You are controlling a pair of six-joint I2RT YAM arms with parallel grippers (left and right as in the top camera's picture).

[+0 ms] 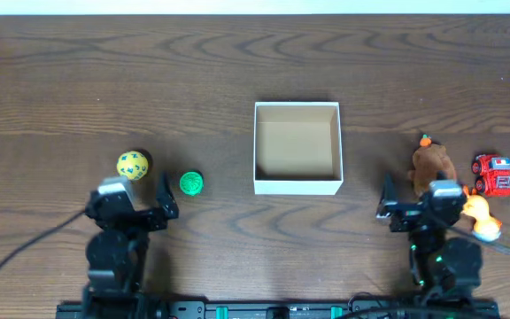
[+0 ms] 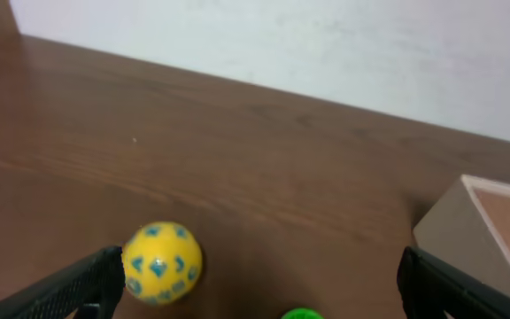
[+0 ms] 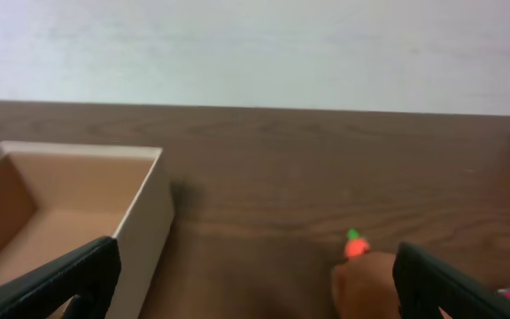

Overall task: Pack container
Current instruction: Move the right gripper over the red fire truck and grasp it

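Note:
The container (image 1: 297, 182) is a square open-top box with white walls and a tan inside, empty, at the table's middle. It also shows in the left wrist view (image 2: 467, 217) and the right wrist view (image 3: 140, 221). A yellow ball with blue marks (image 1: 133, 165) (image 2: 161, 262) and a green ball (image 1: 191, 182) (image 2: 302, 314) lie left of it. A brown plush toy with an orange fruit (image 1: 432, 165) (image 3: 366, 282), a red toy truck (image 1: 493, 174) and a yellow-orange toy (image 1: 480, 215) lie right. My left gripper (image 1: 136, 197) (image 2: 255, 297) is open and empty. My right gripper (image 1: 412, 202) (image 3: 253, 288) is open and empty.
The wood table's far edge meets a white wall (image 2: 326, 44). Black arm bases and cables (image 1: 264, 308) sit along the near edge.

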